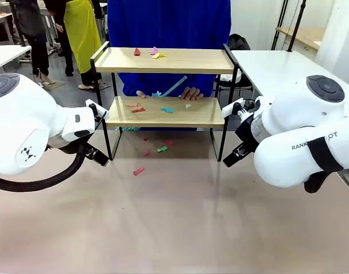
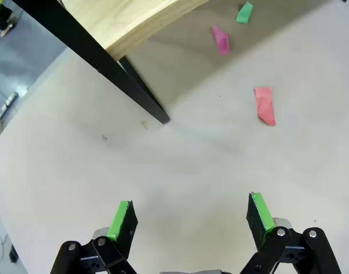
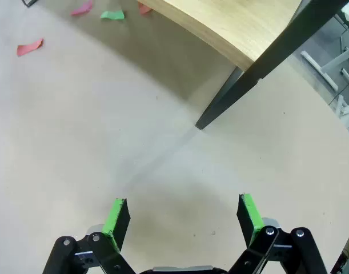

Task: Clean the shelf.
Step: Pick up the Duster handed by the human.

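Flanking the shelf from the near side, both arms hang low over the beige table, jaws spread wide and nothing between the green pads. The left gripper is just short of the front-left leg, and the right gripper just short of the front-right leg.

The shelf stands at the far middle of the table with its long axis running across, from one arm to the other. Its two wooden boards lie ahead of both grippers and between them. Paper scraps sit on the top board and on the lower board. At the back edge of the lower board a person's hand rests beside a light-blue brush, apparently a small duster.

More scraps lie on the table under and in front of the shelf, left of its middle. From the left wrist a red scrap, a pink scrap and a green scrap sit ahead and inward of the leg. From the right wrist the same litter shows far off at the picture's edge.

So the left arm looks the nearer one for the fallen scraps. For the boards either arm would, I judge, have to lift and reach inward past its own leg — the black frame is the thing to clear
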Robot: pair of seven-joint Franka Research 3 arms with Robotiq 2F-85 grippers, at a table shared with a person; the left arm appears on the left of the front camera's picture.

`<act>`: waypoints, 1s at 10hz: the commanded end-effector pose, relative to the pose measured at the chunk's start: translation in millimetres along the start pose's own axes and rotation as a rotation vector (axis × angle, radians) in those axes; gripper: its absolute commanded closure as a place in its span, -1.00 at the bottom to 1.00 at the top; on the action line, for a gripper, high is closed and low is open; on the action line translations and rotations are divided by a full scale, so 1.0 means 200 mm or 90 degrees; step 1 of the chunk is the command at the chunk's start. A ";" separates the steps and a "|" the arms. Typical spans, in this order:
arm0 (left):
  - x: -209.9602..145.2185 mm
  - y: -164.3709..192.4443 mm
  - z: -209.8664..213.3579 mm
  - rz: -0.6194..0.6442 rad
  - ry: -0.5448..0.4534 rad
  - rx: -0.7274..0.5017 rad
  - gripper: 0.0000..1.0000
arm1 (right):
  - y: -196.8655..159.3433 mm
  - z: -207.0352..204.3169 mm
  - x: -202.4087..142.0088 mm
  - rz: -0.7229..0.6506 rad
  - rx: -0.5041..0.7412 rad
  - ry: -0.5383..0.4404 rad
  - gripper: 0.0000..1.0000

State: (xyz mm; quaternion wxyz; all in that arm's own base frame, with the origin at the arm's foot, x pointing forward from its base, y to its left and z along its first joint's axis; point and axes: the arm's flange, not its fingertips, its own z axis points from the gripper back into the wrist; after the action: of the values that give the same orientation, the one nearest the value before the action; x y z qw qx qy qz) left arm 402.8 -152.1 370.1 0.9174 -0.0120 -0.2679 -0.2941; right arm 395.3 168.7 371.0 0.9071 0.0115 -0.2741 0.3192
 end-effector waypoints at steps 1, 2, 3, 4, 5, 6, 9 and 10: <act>0.00 0.00 0.00 0.000 0.000 0.000 -1.00 | 0.00 0.00 0.00 0.000 0.000 0.000 -1.00; 0.00 0.00 0.00 0.000 0.000 0.000 -1.00 | 0.00 0.00 0.00 0.000 0.000 0.000 -1.00; 0.00 0.00 0.00 0.000 0.000 0.000 -1.00 | 0.00 0.00 0.00 0.000 0.000 0.000 -1.00; 0.00 0.00 0.00 0.000 0.000 0.000 -1.00 | 0.00 0.00 0.00 0.000 0.000 0.000 -1.00; 0.00 0.00 0.00 0.000 0.000 0.000 -1.00 | 0.00 0.00 0.00 0.000 0.000 0.000 -1.00; 0.00 0.00 0.00 0.000 0.000 0.000 -1.00 | 0.00 0.00 0.00 0.000 0.000 0.000 -1.00; 0.00 0.00 0.00 0.000 0.000 0.000 -1.00 | 0.00 0.00 0.00 0.000 0.000 0.000 -1.00; 0.00 0.00 0.00 -0.001 0.000 0.000 -1.00 | 0.00 0.00 0.00 0.000 0.000 0.000 -1.00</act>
State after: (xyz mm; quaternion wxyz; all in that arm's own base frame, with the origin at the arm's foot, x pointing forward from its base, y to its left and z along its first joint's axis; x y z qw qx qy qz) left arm 402.7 -152.6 370.1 0.9172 -0.0120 -0.2679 -0.2946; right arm 395.3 168.8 371.0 0.9070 0.0113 -0.2740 0.3195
